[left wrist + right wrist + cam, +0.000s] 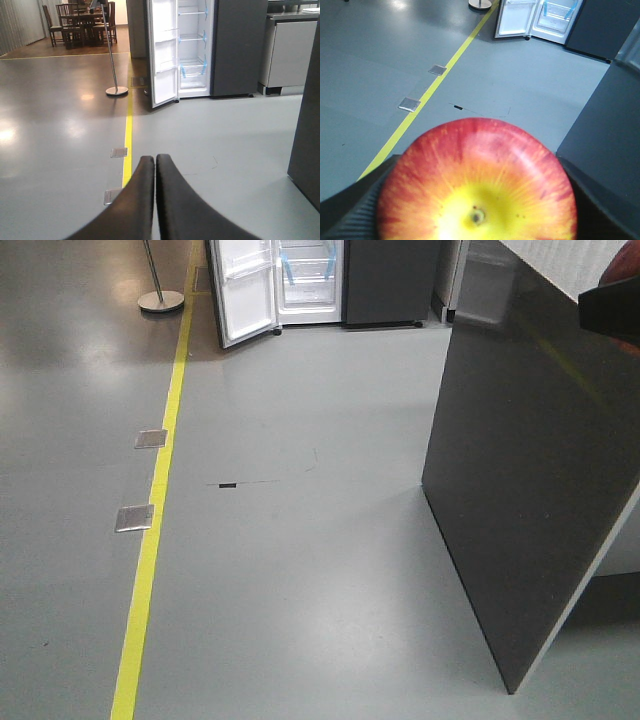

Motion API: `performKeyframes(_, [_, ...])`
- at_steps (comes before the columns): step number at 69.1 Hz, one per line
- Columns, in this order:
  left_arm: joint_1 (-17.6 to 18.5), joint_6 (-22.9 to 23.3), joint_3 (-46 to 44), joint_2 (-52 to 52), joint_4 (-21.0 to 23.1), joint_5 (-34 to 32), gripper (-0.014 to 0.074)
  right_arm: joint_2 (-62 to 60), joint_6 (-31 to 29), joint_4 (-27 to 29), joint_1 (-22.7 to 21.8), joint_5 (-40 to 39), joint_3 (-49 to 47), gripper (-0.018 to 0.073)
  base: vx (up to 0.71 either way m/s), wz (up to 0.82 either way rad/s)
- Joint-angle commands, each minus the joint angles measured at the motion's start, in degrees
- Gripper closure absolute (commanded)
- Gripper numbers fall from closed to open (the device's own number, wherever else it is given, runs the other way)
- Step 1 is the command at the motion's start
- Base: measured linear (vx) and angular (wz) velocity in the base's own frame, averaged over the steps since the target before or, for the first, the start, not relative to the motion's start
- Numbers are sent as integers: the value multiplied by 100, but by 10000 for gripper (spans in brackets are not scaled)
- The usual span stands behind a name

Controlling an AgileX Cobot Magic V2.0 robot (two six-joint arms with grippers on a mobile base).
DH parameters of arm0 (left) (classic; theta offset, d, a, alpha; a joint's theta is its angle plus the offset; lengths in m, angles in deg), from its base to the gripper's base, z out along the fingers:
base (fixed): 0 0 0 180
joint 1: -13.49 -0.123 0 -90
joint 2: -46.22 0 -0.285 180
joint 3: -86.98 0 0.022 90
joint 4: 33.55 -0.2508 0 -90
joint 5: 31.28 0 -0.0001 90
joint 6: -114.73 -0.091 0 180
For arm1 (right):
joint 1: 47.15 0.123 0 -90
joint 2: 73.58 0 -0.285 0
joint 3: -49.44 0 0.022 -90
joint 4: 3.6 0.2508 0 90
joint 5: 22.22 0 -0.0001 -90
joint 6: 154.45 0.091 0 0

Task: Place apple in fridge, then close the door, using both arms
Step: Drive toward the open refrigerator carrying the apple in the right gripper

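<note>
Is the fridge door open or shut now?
Open. The door stands swung outward, showing its white inner side, and the inside of the fridge is exposed.

Floor [300, 590]: grey, glossy
Line [150, 550]: yellow, straight; runs from near edge to far end
Plates [134, 518]: two, metal, square; just left of line
Mark [228, 484]: short, black; right of line
Post [111, 55]: thin, upright on round base; left of line
Counter [530, 460]: dark side panel; right foreground
Chairs [65, 25]: dark wood, grouped; far background
Cabinet [292, 55]: grey; far right
</note>
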Motion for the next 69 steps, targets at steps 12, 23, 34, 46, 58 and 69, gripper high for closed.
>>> performKeyframes(12, [10, 38, 87, 91, 4, -401, 604, -81, 13, 103, 3, -438, -167, 483, 16, 2])
performKeyframes(23, [10, 38, 87, 91, 4, -401, 604, -81, 13, 103, 3, -438, -167, 483, 16, 3])
performKeyframes(34, [10, 38, 87, 91, 4, -401, 604, -81, 13, 103, 3, -438, -167, 483, 17, 4])
performKeyframes(46, [10, 38, 87, 91, 4, -401, 604, -81, 13, 103, 3, -438, -167, 483, 17, 4])
performKeyframes(58, [10, 38, 87, 91, 4, -401, 604, -81, 13, 103, 3, -438, -167, 483, 16, 5])
performKeyframes(69, [10, 38, 87, 91, 4, -401, 604, -81, 13, 103, 3, -438, -167, 483, 16, 3])
